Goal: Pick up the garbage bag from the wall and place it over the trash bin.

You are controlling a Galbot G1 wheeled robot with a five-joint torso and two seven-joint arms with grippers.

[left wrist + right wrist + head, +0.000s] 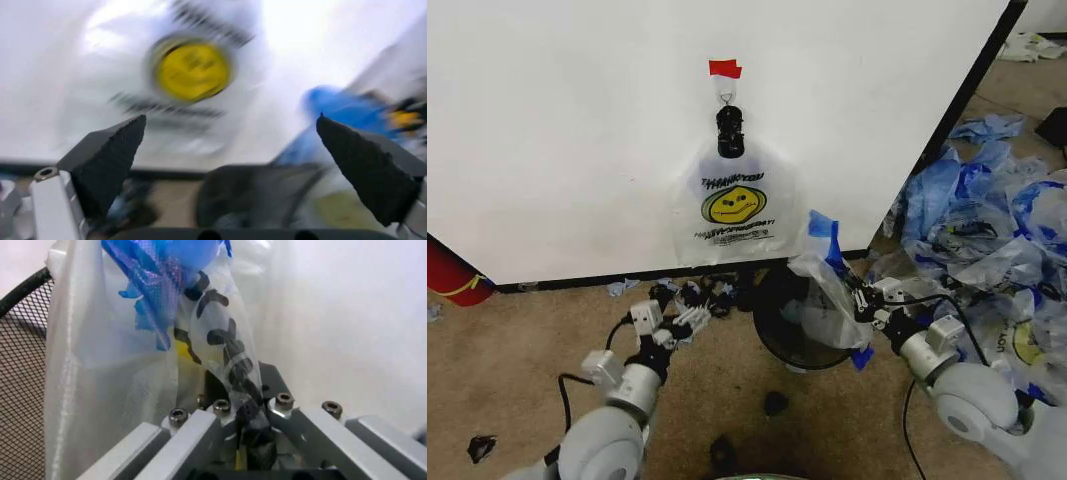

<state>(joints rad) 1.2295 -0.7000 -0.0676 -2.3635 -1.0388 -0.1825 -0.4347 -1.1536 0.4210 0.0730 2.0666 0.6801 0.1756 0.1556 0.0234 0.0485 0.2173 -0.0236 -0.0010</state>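
A garbage bag point(734, 205) with a yellow smiley face and black print hangs on the white wall point(577, 120) from a black clip point(730, 130) under red tape point(724, 68). My left gripper point(689, 318) is open, low in front of this bag point(192, 70), not touching it. A second translucent bag with blue handles point(827, 285) drapes over the rim of the black mesh trash bin point(792, 335). My right gripper point(862, 298) is shut on that bag's plastic point(133, 340) beside the bin's mesh point(20, 365).
A heap of bluish plastic bags point(997, 220) covers the floor to the right of the wall's edge. A red cylinder point(452, 275) stands at the far left. Dark scraps point(697, 292) lie along the wall's base, and more point(775, 403) on the carpet.
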